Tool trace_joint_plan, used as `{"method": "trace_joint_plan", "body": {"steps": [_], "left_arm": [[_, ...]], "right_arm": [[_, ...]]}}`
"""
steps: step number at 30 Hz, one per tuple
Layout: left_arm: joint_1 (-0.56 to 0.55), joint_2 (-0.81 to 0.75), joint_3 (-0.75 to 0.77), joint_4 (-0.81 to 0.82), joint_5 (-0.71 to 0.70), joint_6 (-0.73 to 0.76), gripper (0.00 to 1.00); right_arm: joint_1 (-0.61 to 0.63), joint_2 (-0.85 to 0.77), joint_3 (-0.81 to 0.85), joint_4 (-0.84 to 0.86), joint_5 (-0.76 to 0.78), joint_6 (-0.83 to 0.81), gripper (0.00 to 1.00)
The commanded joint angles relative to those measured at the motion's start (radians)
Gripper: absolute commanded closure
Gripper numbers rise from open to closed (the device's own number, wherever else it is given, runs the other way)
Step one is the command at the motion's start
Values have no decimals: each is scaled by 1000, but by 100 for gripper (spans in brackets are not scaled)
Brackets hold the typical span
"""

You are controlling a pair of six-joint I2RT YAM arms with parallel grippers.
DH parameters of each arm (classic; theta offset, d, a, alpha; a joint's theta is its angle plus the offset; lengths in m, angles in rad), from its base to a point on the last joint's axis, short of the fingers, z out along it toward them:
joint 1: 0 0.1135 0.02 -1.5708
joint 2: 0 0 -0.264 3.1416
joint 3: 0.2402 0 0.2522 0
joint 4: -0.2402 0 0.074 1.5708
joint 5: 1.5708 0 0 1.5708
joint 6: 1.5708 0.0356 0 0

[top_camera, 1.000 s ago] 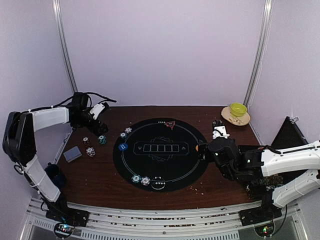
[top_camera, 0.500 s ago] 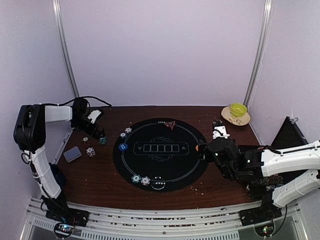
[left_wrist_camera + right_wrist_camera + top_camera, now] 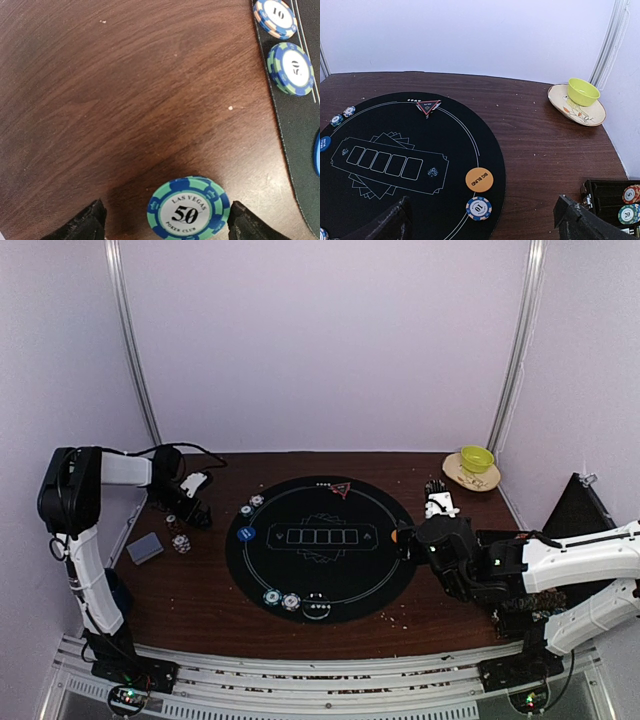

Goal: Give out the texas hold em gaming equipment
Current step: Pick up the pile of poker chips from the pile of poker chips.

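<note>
My left gripper (image 3: 167, 223) hangs low over the wood with its jaws open on either side of a green-and-blue 50 poker chip (image 3: 189, 210). The right fingertip (image 3: 243, 223) is close to the chip's edge, and there is a gap on the left. In the top view the left gripper (image 3: 193, 508) is left of the black mat (image 3: 320, 570). My right gripper (image 3: 482, 223) is open above the mat's right edge, over a blue 10 chip (image 3: 478, 208) and the orange button (image 3: 479, 179). The blue button (image 3: 246, 535), the red triangle marker (image 3: 341, 489) and the card deck (image 3: 145, 548) lie apart.
More chips lie by the deck (image 3: 181, 543), on the mat's left edge (image 3: 290, 68) and on its near edge (image 3: 281, 599). At the back right, a yellow-green bowl (image 3: 476, 458) stands on a saucer. An open chip case (image 3: 615, 196) is at the right, and a dark mug (image 3: 108, 590) at the near left.
My left gripper has swung nearer and lower, down over the 50 chip, and its jaws have narrowed a little. The right arm has not moved.
</note>
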Motion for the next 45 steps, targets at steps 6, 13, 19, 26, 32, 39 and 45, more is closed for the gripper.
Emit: {"method": "trace_joint_plan", "body": {"steps": [6,13,19,26,32,39,45], "left_arm": [[-36,-14,-11,72,-66,17,21],[-54,-22,-26,94,-93,20,24],[-53,-29,-38,101,-87,18,30],[-53,-51,-45,105,-78,18,36],[-54,-69,-51,104,-75,18,40],[-54,-72,-58,105,-76,24,43],[-53,-68,-62,103,-78,26,44]], "right_arm": [[10,9,23,-7,28,-7,0],[10,8,26,-8,26,-8,0],[10,9,25,-8,25,-8,0],[12,11,25,-8,25,-8,0],[11,11,28,-9,25,-8,0],[12,12,27,-10,25,-9,0],[12,13,29,-10,26,-9,0]]}}
